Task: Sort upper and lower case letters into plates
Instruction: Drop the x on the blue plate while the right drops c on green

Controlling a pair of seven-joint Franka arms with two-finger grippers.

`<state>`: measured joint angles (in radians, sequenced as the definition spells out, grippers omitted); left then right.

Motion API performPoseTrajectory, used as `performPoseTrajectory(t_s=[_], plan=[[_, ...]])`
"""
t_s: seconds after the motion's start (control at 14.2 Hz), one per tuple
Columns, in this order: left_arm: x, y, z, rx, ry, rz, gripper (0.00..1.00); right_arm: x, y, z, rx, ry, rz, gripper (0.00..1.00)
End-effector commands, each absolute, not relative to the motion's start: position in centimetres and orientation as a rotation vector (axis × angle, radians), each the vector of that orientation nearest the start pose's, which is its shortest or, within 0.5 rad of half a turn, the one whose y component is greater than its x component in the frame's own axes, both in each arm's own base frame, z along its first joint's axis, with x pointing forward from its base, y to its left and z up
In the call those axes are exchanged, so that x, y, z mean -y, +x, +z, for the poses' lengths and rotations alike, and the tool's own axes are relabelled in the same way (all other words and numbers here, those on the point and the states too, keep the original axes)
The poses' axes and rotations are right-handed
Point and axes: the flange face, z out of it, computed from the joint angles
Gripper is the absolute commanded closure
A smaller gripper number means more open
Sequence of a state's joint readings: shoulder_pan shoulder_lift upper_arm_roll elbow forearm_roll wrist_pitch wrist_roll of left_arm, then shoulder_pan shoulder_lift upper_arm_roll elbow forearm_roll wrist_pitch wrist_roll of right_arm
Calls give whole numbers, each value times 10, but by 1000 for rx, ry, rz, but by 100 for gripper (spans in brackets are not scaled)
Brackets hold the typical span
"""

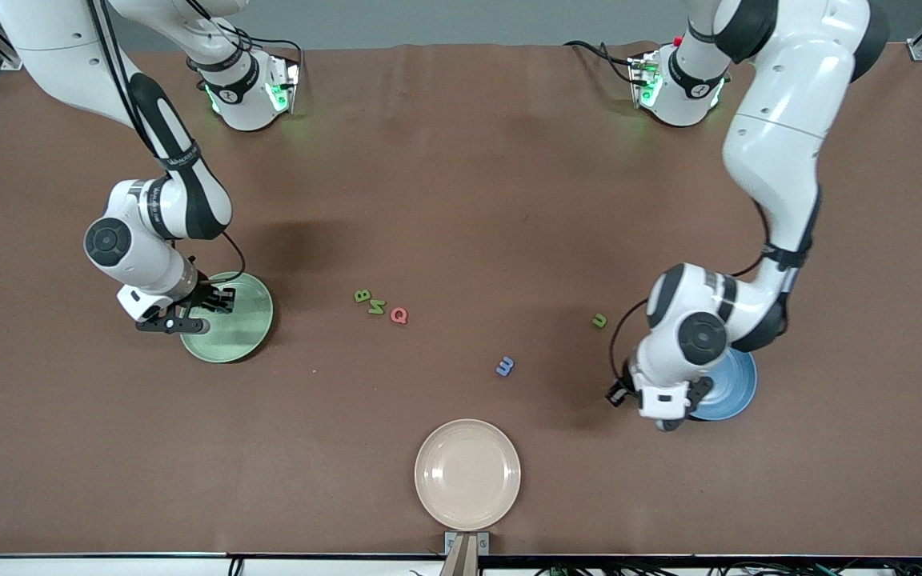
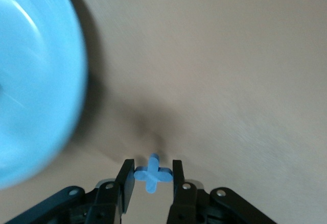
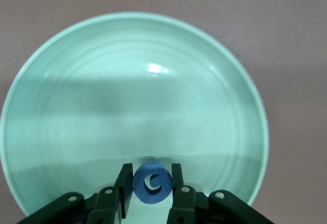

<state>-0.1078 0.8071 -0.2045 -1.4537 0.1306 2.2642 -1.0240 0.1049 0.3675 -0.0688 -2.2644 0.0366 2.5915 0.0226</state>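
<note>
My right gripper [image 1: 221,300] hangs over the pale green plate [image 1: 241,332] and is shut on a blue G [image 3: 152,184]; the plate [image 3: 133,81] fills the right wrist view. My left gripper [image 2: 153,174] is shut on a blue x [image 2: 153,172], over the brown table just beside the blue plate [image 2: 30,81]. In the front view the left arm's hand hides part of the blue plate [image 1: 737,384]. On the table between the plates lie a green B [image 1: 361,296], a green N [image 1: 377,306], a pinkish-red Q [image 1: 398,315], a blue m [image 1: 505,366] and a green u [image 1: 599,321].
A cream-beige plate [image 1: 467,474] sits near the table's edge closest to the front camera, midway between the arms. The two arm bases stand along the edge farthest from the front camera.
</note>
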Motion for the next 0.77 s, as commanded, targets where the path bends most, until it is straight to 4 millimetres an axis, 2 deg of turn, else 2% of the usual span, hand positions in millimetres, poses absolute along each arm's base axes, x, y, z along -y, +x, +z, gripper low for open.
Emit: performPoseTrajectory(t_s=[0.0, 0.07, 0.14, 0.21, 0.28, 0.35, 0.49, 0.7], plan=[[156, 697, 260, 971, -3012, 76, 100, -22, 522, 197, 3, -3146, 116, 78], [149, 694, 264, 872, -3022, 118, 100, -22, 522, 197, -3, -3143, 146, 31], [134, 690, 265, 814, -3012, 175, 99, -23, 524, 201, -5, -3141, 143, 0], [110, 684, 260, 782, -2991, 244, 98, -26, 532, 211, -9, -3140, 129, 0], [103, 681, 258, 770, -2982, 276, 96, -37, 540, 221, -11, -3136, 153, 0], [101, 679, 255, 770, -2973, 284, 78, -54, 551, 235, -63, -3137, 171, 0], [99, 678, 252, 797, -2958, 290, 0, -100, 563, 258, -180, -3142, 169, 0], [119, 675, 258, 856, -2930, 293, 0, -167, 564, 265, -265, -3133, 77, 0]])
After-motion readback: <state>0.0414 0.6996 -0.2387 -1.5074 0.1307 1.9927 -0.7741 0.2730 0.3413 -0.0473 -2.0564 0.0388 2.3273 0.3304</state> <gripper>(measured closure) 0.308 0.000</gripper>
